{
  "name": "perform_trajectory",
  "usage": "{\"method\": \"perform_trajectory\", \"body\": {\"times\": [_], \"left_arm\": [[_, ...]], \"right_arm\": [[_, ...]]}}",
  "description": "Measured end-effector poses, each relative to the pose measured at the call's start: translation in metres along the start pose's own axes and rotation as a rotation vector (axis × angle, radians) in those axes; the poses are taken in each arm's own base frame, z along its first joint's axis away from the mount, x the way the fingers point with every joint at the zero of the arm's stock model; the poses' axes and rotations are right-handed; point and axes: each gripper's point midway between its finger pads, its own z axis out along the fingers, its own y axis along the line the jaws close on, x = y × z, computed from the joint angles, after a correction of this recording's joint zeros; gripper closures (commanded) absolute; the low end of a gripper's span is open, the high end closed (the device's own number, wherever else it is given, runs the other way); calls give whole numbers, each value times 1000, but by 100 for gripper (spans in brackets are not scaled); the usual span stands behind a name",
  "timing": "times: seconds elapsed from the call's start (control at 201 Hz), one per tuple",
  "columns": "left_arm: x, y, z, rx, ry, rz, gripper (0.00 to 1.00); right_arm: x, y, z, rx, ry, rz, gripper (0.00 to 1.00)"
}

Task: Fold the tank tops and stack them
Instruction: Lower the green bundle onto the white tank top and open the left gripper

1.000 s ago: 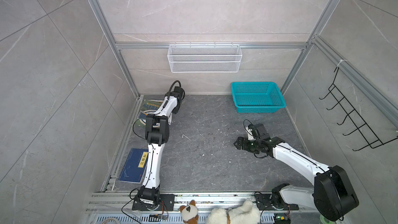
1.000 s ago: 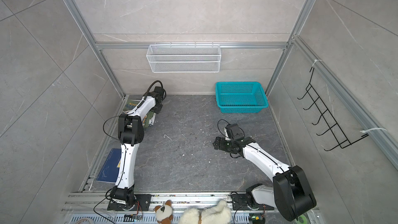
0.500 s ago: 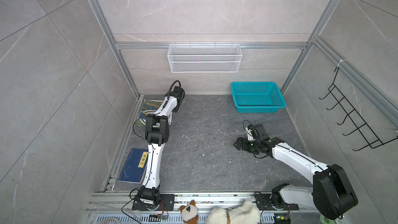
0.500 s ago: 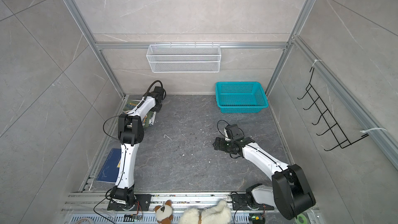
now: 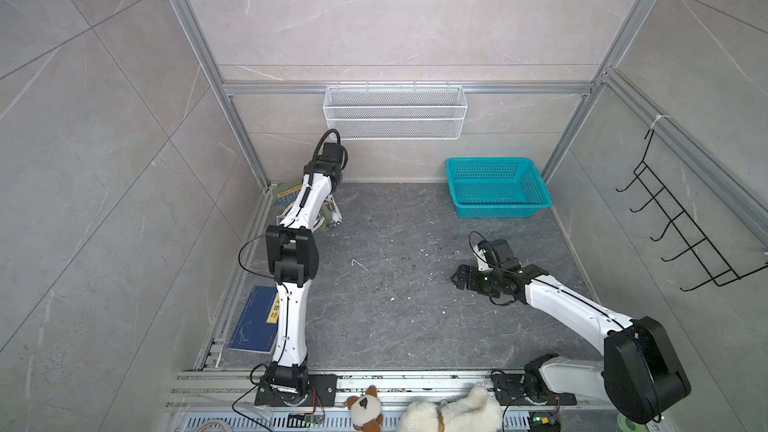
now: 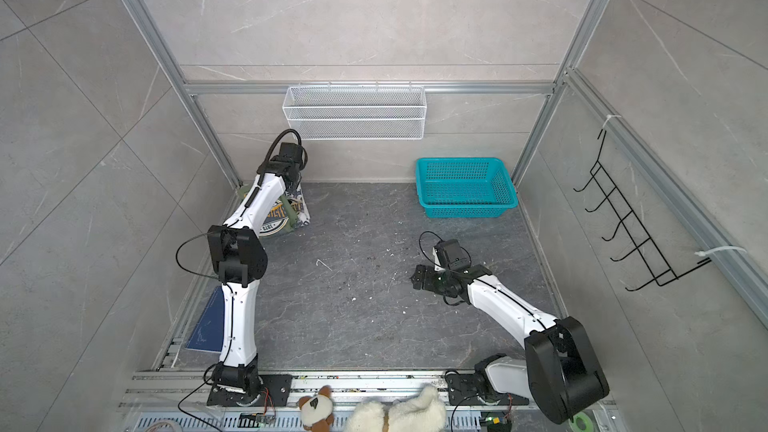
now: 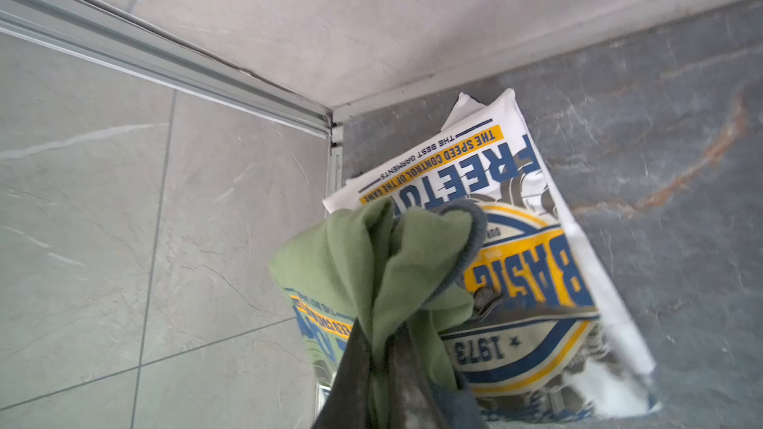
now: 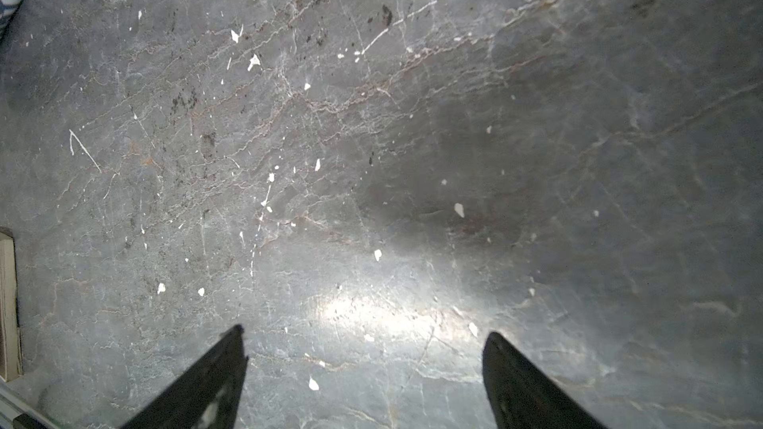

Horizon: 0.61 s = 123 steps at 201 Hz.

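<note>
Left fingers (image 7: pixel 351 373) clamped on the bunched olive tank top (image 7: pixel 351 257), over the white tank top (image 7: pixel 495 167) at frame's lower right; right fingers (image 8: pixel 206 385) spread wide, empty; folding and stacking apparently ahead

The left gripper (image 7: pixel 382 344) pinches a bunched fold of the olive green tank top (image 7: pixel 342 266), which covers part of the folded white tank top (image 7: pixel 516 150); the wall corner (image 7: pixel 336 117) is just beside that white tank top.

Both top views high, looking down, sharing the whole tabletop (image 5: pixel 395 326), wrist views close above it
</note>
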Motion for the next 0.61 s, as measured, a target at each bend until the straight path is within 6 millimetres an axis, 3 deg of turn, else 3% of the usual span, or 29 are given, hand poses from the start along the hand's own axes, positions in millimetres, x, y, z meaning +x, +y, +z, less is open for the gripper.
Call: {"method": "perform_trajectory", "body": {"times": [0.179,0.393,0.418,0.508,0.612], "left_arm": [[0,-7,13,0,2,23,98],[5,-48,51,55,0,59,80],[5,-52,55,62,1,61,77],[4,-66,67,87,-9,59,47],[2,-72,73,103,-17,49,33]], "right_arm": [[0,0,0,0,1,0,9],[1,-1,0,2,4,1,9],[1,-1,0,2,4,1,9],[2,-1,0,4,6,1,10],[2,-1,0,4,6,1,10]]}}
